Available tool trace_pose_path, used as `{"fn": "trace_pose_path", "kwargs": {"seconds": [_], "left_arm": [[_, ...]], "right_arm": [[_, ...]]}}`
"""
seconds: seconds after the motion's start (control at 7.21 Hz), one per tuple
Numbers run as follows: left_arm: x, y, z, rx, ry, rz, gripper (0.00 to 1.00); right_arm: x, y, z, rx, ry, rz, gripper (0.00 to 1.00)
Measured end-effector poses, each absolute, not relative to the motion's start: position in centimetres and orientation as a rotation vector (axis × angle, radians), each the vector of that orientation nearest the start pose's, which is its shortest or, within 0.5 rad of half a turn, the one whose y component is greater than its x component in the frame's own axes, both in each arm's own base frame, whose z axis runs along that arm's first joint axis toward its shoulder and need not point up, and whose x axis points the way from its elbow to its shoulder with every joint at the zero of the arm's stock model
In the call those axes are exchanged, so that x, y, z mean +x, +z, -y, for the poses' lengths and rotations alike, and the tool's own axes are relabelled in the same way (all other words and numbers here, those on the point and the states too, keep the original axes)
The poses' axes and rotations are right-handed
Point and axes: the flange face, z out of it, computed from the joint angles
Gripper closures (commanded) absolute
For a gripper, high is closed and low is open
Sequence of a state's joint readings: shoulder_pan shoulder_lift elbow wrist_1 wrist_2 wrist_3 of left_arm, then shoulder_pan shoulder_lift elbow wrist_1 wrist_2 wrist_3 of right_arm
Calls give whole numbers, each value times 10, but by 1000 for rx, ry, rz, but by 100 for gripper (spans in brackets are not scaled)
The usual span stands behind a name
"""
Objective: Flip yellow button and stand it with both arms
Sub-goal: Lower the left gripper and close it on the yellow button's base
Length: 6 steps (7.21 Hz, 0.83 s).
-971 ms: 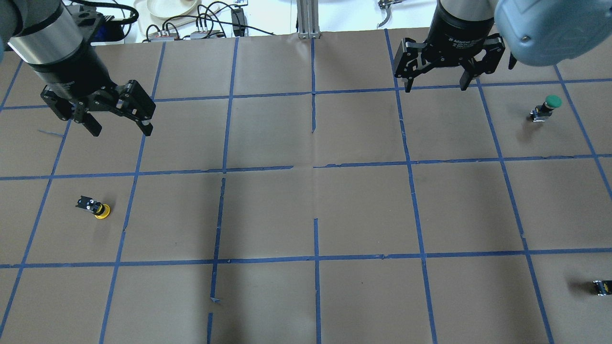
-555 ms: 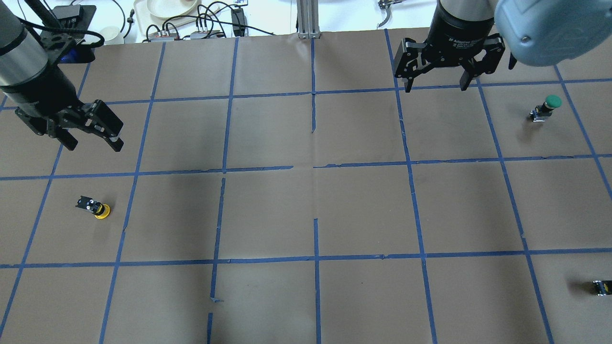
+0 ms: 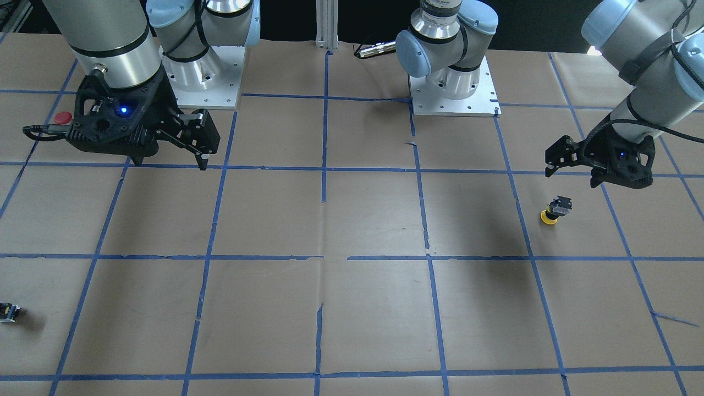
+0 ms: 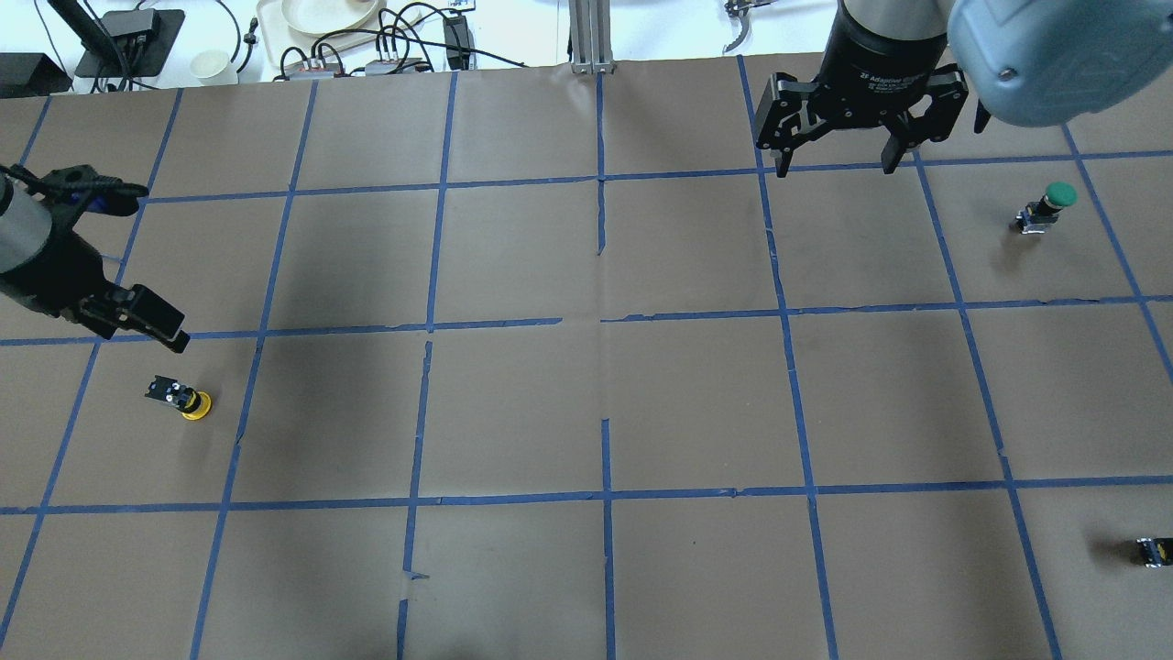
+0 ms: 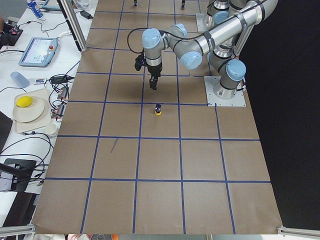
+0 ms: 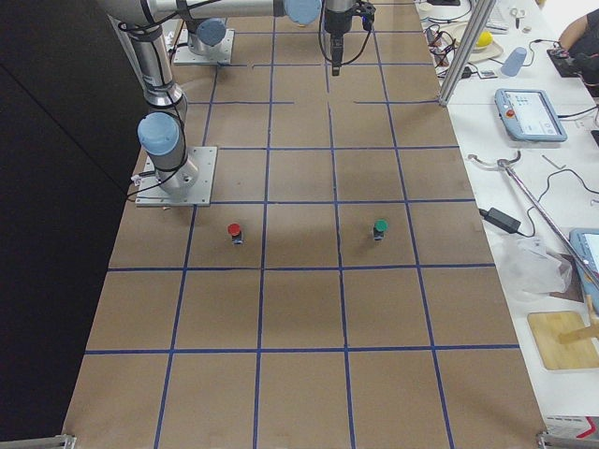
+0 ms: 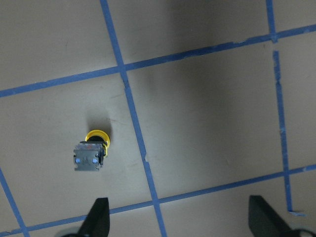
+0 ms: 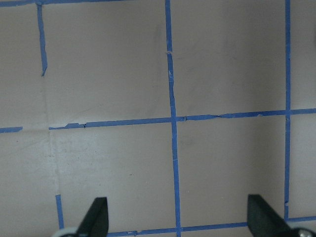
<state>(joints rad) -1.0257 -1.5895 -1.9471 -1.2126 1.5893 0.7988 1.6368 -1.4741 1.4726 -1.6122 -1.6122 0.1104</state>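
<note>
- Yellow button [image 4: 183, 400] lies tipped over on the brown paper in the left half of the table. Its cap rests on the surface and the contact block points toward the table's left end.
- My left gripper [image 3: 571, 177] hangs above and just behind it, with the fingers spread wide and nothing between them.
- In the left wrist view the button sits close to one fingertip, not centred between the two. If I come straight down from here, I judge that one pad would land on the block or shove it aside.
- The round cap is my main worry. A glancing touch could roll or spin the button, and a squeeze on the cap's curve could squirt it out.
- It is only about as big as the fingertips, so a descent that goes too low would press the fingertips into the paper.
- My right gripper [image 4: 835, 168] is well apart on the far right, with its fingers also spread and empty. It has a long reach across for its part of the job.
- When both arms close in on so small a part, I see a risk of the fingers colliding. A loose transfer could drop the button back on its side.
- The green-capped button [image 4: 1054, 197] and the small black block [image 4: 1153, 550] sit far right, so they are only a concern if the right arm sweeps low.
</note>
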Motion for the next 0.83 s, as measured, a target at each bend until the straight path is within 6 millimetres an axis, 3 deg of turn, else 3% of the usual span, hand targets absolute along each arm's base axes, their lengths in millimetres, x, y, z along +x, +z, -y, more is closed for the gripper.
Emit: {"fn": "trace_pose_path", "kwargs": {"seconds": [0.42,0.83], "left_arm": [[166,272,454,486,6,-3084,1],[184,238,449,479,65,-3130,10]], "right_arm": [[164,491,527,72,-75,-3177,0],[164,491,527,72,-74,-3177,0]]}}
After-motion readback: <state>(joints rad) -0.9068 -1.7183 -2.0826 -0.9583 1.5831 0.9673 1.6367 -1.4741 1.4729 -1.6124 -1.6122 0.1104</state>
